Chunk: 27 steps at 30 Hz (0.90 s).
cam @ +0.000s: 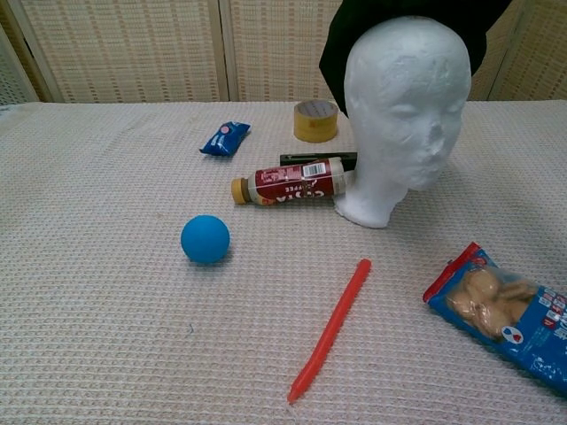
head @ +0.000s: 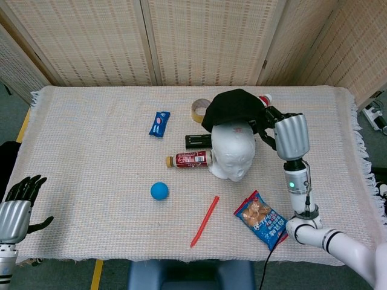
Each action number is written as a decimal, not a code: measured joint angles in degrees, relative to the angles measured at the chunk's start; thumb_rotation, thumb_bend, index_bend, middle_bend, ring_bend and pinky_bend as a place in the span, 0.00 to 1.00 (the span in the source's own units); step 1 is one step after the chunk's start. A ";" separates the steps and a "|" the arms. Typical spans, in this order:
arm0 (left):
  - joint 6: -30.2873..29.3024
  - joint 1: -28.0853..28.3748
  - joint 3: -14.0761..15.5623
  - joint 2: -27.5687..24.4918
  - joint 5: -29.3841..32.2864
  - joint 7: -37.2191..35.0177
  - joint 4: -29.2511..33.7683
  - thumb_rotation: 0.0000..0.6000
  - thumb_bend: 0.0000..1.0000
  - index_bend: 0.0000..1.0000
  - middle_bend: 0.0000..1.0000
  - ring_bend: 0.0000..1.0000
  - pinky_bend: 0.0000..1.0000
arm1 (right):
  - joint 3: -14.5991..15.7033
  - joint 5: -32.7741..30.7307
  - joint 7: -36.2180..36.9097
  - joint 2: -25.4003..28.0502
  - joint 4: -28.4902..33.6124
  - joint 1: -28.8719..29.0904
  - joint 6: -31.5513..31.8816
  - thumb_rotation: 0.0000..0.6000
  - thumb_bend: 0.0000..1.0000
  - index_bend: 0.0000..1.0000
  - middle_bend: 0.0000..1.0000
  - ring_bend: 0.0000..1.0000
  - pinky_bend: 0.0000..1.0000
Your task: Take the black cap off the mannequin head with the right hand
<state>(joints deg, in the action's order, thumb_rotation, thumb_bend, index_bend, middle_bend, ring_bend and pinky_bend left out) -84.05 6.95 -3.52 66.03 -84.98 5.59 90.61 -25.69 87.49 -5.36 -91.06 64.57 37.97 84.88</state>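
The black cap (head: 233, 107) hangs in the air just behind and above the crown of the white mannequin head (head: 234, 151), whose face and top are bare in both views; in the chest view only the cap's lower part shows, a dark mass (cam: 407, 22) behind the head (cam: 403, 115) and cut off by the upper frame edge. The right hand (head: 284, 134) grips the cap at its right side, dark fingers (head: 266, 116) curled into the fabric, with the silver back of the hand turned up toward the head camera. The mannequin head stands upright on the woven tabletop (head: 91, 163). Just to its left lies a red-labelled bottle (head: 188, 159) on its side, with a flat black object (head: 198, 141) beside it further back and a roll of tape (head: 200, 110) partly hidden by the cap. A red and white bottle with a white cap (head: 265, 99) peeks out behind the right hand. A blue packet (head: 159, 123) lies well to the left, a blue ball (head: 159, 191) sits nearer the front edge, a red stick (head: 205, 221) lies in front of the mannequin head, and a blue snack bag (head: 262, 220) lies to its right. The left hand (head: 18, 205) hovers off the tabletop's left front corner, holding nothing, fingers spread apart.
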 measured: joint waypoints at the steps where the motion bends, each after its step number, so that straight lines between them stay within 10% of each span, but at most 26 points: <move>1: 0.06 0.04 -0.01 0.05 0.04 0.04 -0.02 1.00 0.17 0.15 0.12 0.09 0.16 | -0.26 -0.46 0.06 -0.17 -1.01 0.54 -0.48 1.00 0.68 0.85 0.75 0.94 1.00; 14: 0.60 0.67 -0.03 0.75 0.06 0.67 -0.17 1.00 0.16 0.15 0.12 0.08 0.16 | -1.50 -6.86 3.82 0.39 -15.18 4.21 -5.48 1.00 0.69 0.85 0.75 0.94 1.00; 27: 0.27 1.03 -0.02 1.46 -0.62 0.60 0.04 1.00 0.16 0.15 0.12 0.08 0.16 | 6.71 -5.67 5.05 12.06 -1.59 -6.62 -4.43 1.00 0.70 0.85 0.76 0.94 1.00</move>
<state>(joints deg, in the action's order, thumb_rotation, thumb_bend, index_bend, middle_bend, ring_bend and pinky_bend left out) -83.78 7.97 -3.54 67.48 -85.60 6.19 90.65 -18.98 81.83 -0.31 -79.00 62.98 31.35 80.44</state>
